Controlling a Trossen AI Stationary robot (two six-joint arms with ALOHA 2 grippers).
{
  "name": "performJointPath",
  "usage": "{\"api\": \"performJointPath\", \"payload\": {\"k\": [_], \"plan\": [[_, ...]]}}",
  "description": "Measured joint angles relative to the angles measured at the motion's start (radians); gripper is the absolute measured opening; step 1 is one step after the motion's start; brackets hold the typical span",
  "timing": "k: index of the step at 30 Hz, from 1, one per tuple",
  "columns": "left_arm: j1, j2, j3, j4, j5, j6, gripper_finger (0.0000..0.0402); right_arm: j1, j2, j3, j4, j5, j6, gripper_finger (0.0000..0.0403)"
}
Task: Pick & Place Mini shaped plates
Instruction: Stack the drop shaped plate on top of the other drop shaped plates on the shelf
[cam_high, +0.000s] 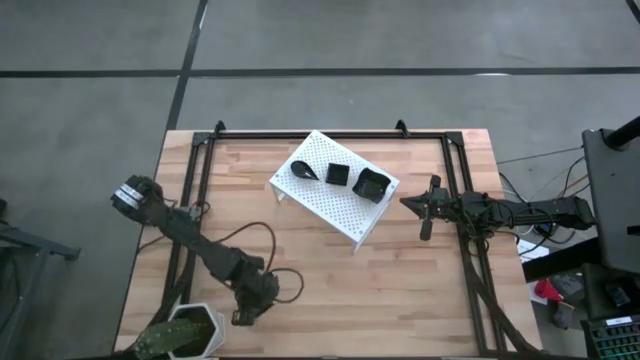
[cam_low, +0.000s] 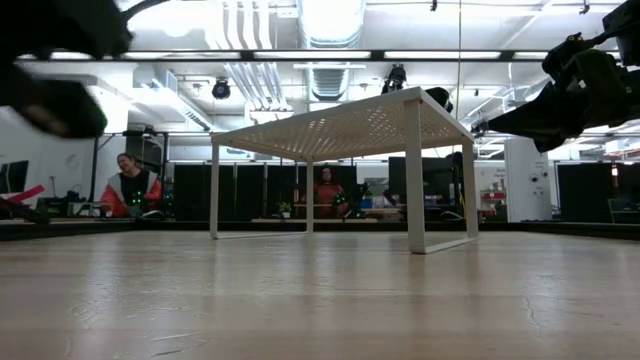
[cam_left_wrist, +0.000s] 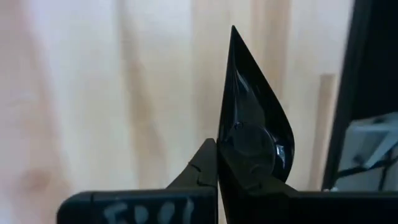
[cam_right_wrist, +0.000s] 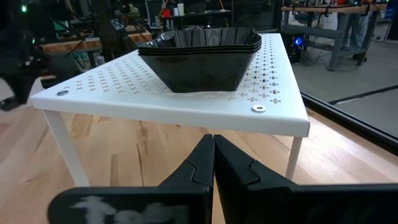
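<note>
Teardrop-shaped glossy black plate (cam_left_wrist: 252, 124) clamped edge-on in left gripper (cam_left_wrist: 216, 163), low over wooden table (cam_high: 420, 290) just beside white hexagonal plant pot (cam_high: 196, 330); pinched by the rim, probably for carrying to white perforated metal rack (cam_high: 320, 205). Already on rack: black teardrop dish (cam_high: 304, 170), small square dish (cam_high: 338, 174), wavy-rimmed square stack (cam_high: 371, 185). Right gripper (cam_high: 427, 214) closed, empty, waiting beside rack.

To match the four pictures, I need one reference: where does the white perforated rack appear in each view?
High view: white perforated rack at the table's middle top, three black plates on it.
Low view: centre, seen from the side on its legs.
Left wrist view: not in it.
Right wrist view: fills the upper half, beyond the shut right claw.
Shared landmark: the wavy-rimmed square plates at the rack's right end.
</note>
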Motion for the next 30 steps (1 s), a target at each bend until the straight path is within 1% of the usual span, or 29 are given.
{"api": "performJointPath", "payload": {"k": [4,9,12,19,22,27,30], "plan": [[0.063,-0.001,0.106,-0.198,-0.037,0.136,0.0000,0.000,0.000,0.000,0.000,0.000,0.000,0.0008],[0.128,-0.008,0.236,-0.389,-0.168,0.356,0.0000,0.000,0.000,0.000,0.000,0.000,0.000,0.0008],[0.172,-0.009,0.311,-0.489,-0.228,0.504,0.0000,0.000,0.000,0.000,0.000,0.000,0.000,0.0008],[0.307,-0.010,0.484,-0.650,-0.342,0.750,0.0000,0.000,0.000,0.000,0.000,0.000,0.000,0.0008],[0.363,-0.010,0.559,-0.711,-0.434,0.865,0.0000,0.000,0.000,0.000,0.000,0.000,0.000,0.0008],[0.441,-0.010,0.665,-0.755,-0.542,1.108,0.0000,0.000,0.000,0.000,0.000,0.000,0.000,0.0008],[0.499,-0.010,0.714,-0.755,-0.557,1.237,0.0000,0.000,0.000,0.000,0.000,0.000,0.000,0.0008]]}}
